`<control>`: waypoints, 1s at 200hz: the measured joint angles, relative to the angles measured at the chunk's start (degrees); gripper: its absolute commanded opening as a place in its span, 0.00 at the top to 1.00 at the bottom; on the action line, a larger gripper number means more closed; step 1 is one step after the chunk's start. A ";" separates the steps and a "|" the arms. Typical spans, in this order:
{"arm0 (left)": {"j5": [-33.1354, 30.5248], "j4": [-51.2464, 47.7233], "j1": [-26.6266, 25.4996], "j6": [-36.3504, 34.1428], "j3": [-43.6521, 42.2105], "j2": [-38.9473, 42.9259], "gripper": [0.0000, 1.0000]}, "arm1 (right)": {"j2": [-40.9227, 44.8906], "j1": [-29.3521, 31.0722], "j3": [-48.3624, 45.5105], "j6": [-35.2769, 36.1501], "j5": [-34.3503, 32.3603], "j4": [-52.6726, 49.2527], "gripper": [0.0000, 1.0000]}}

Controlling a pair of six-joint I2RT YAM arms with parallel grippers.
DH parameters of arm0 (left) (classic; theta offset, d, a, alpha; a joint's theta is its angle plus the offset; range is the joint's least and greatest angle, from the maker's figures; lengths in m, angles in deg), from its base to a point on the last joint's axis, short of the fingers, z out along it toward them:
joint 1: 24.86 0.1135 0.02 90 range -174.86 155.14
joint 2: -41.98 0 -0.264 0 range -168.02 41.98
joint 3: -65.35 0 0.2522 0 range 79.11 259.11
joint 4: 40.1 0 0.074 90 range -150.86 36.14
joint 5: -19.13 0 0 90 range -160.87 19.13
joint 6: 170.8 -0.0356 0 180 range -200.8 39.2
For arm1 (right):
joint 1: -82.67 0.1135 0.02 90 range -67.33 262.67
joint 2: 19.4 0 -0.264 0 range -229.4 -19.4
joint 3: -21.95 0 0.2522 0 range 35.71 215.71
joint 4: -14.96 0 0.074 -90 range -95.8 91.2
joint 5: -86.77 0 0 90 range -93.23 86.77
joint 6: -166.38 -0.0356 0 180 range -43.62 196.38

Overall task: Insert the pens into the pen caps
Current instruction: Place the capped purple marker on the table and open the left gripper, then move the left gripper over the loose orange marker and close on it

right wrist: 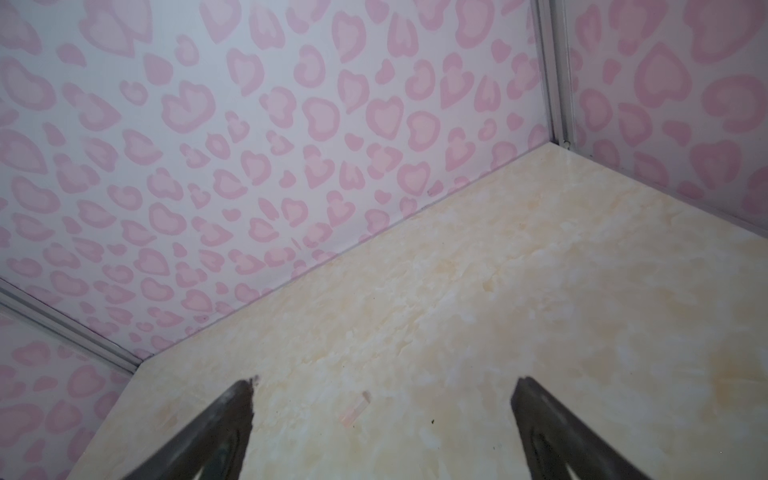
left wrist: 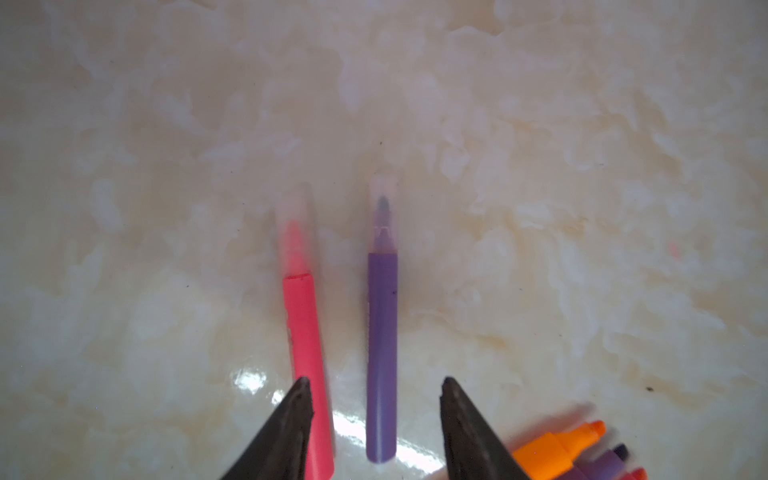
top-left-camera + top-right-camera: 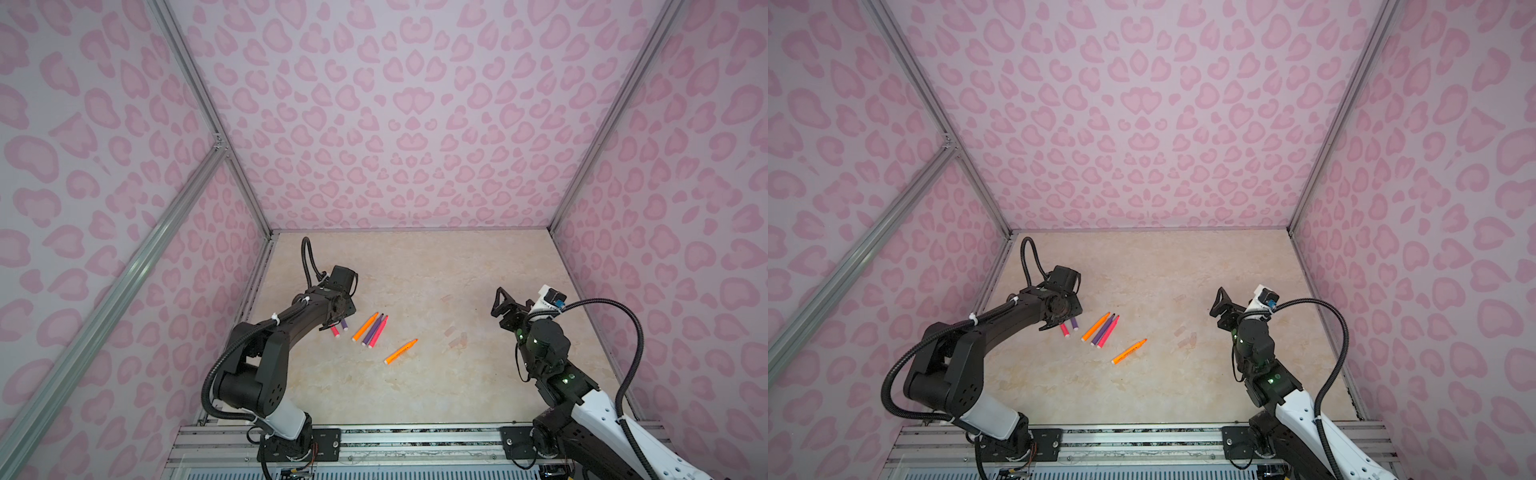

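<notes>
Since pink pen (image 2: pixel 305 332) and purple pen (image 2: pixel 381 332) lie capped below your open, empty left jaws, I'd grab the lone orange pen (image 3: pixel 401 351) next, open right jaws fetching a cap (image 1: pixel 354 409).

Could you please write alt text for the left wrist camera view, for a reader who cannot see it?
Two capped pens, a pink-red pen and a purple pen, lie side by side on a beige marbled table, each tip inside a clear cap. The left hand is open above them; three uncapped pens peek in nearby.
</notes>
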 measured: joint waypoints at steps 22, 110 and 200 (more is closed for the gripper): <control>-0.57 0.85 -5.73 -2.01 -1.64 7.28 0.48 | -0.09 -0.17 -0.22 1.27 0.85 3.34 0.02; 3.10 6.62 -31.15 -14.97 -10.73 11.65 0.52 | -12.48 -0.79 11.67 0.98 4.20 -1.73 0.05; 0.33 4.15 -39.23 -19.98 -2.91 -6.58 0.51 | -23.82 -2.97 19.50 -3.26 5.11 -14.78 0.06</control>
